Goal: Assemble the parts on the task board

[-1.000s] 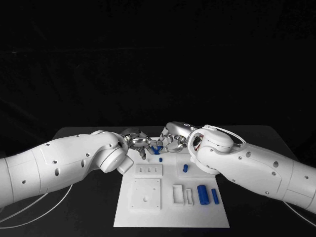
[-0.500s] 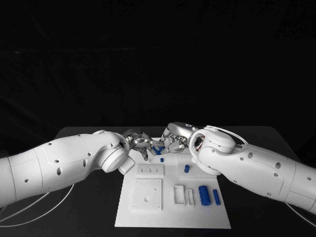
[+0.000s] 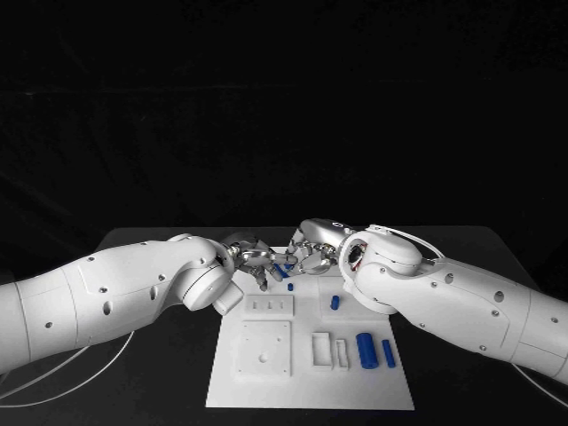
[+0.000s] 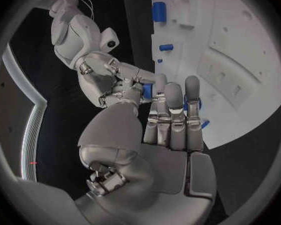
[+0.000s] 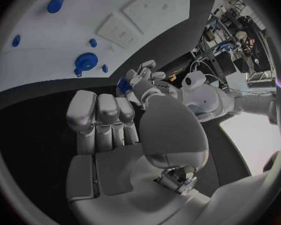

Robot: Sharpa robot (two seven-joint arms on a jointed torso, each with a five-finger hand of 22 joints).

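Your two silver, many-fingered hands are meeting at the far edge of the flat white plastic task board, which is lying on the matte black table. Your left hand and your right hand are both touching a small blue plastic part held between their fingertips just above that far edge. Its shape is mostly hidden by the fingers, so you cannot tell its long axis, but your right hand is carrying it. In the left wrist view, the left hand's fingers are lying straight and side by side, with blue showing past their tips.

On the board, near its right side, two smooth blue cylinders are lying with their long axes running from the board's near edge toward its far edge. A shorter blue peg is sitting beyond them.
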